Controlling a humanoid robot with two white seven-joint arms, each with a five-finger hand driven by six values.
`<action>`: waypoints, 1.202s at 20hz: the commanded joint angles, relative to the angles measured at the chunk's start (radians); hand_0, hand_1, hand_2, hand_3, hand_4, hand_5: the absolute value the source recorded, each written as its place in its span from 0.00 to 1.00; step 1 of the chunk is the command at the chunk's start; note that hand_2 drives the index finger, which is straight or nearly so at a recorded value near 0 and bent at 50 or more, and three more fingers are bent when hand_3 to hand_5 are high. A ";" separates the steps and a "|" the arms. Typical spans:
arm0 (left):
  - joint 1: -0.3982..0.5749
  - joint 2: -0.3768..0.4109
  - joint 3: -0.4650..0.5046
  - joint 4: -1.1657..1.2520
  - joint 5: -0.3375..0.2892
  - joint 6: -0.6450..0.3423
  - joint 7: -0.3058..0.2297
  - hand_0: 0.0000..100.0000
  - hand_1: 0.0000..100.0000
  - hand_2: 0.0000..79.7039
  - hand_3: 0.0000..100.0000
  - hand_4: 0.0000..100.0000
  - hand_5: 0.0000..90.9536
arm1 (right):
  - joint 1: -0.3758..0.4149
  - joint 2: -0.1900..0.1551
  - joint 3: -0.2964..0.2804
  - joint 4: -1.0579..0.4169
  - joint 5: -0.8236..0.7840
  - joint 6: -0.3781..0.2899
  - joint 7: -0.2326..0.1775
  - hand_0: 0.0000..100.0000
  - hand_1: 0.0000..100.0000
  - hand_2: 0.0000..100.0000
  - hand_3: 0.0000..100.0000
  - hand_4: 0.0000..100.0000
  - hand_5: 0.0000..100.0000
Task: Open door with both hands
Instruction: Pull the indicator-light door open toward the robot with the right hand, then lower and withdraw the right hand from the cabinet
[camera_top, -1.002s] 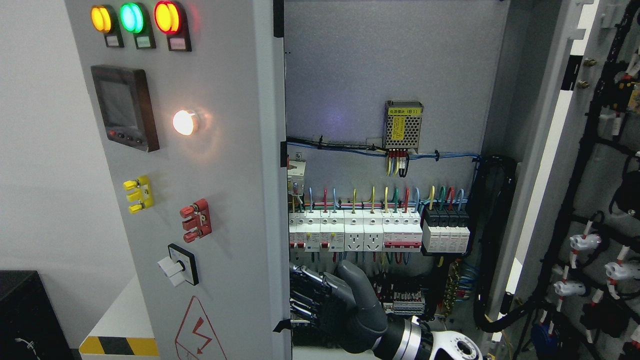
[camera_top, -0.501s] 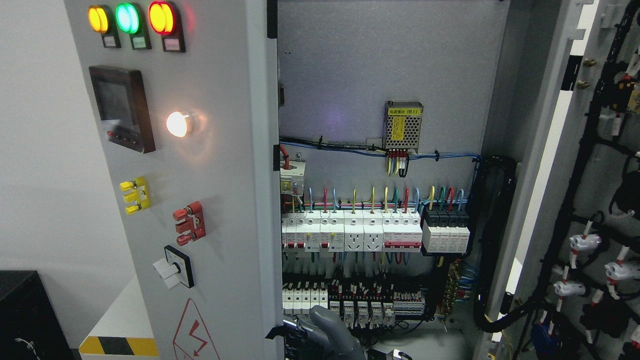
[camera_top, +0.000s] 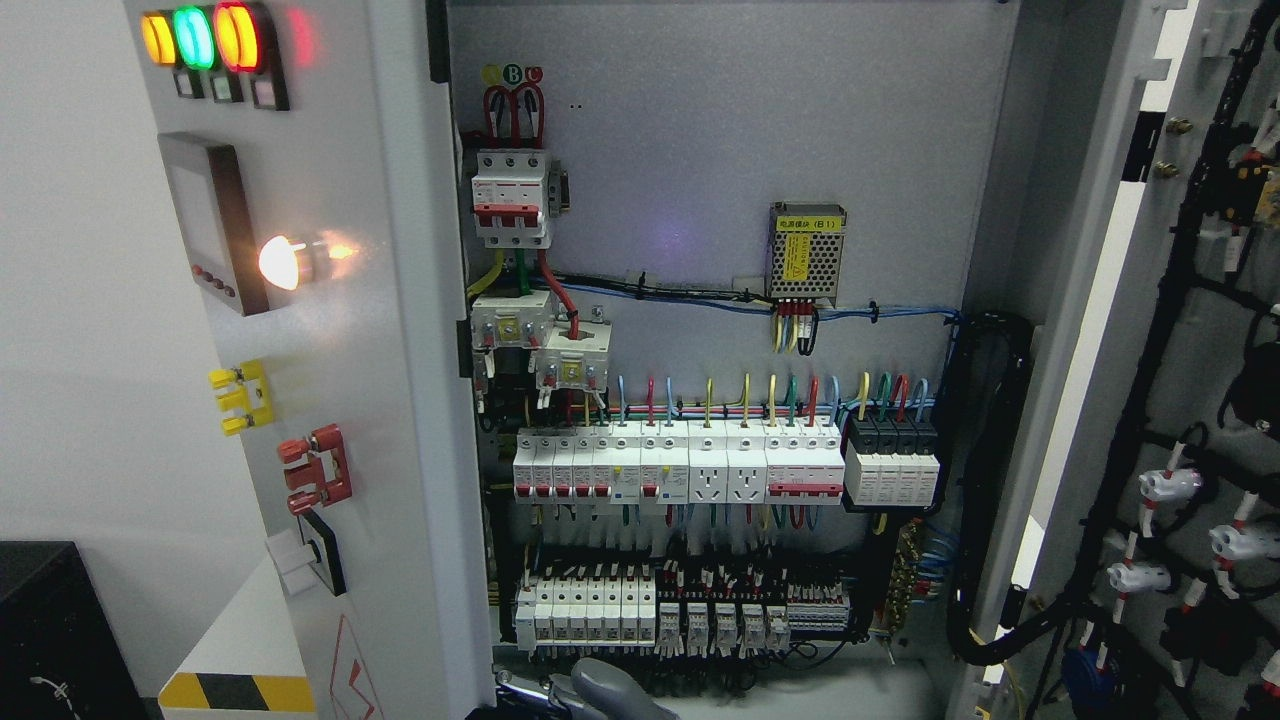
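left door (camera_top: 330, 330) partly open, front still in view at an angle, just left of the breaker rows (camera_top: 680, 470) | right door (camera_top: 1150, 300) fully open on the far side – cabinet guts exposed | a hand (camera_top: 600, 690) barely peeks in below the breakers, can't tell its side or whether its fingers are open | task looks not done yet – left door still to swing wider

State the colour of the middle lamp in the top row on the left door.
Green lamp, head view.
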 joint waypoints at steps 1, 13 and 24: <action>0.000 0.000 0.000 0.000 0.000 0.000 0.000 0.00 0.00 0.00 0.00 0.00 0.00 | -0.004 0.019 0.079 -0.016 0.002 -0.001 -0.001 0.00 0.00 0.00 0.00 0.00 0.00; 0.000 0.000 0.000 -0.001 0.000 0.000 0.000 0.00 0.00 0.00 0.00 0.00 0.00 | -0.035 0.169 0.123 0.020 0.123 0.005 -0.003 0.00 0.00 0.00 0.00 0.00 0.00; 0.000 0.000 0.000 -0.001 0.001 0.000 -0.001 0.00 0.00 0.00 0.00 0.00 0.00 | -0.035 0.221 0.125 0.038 0.175 0.036 -0.003 0.00 0.00 0.00 0.00 0.00 0.00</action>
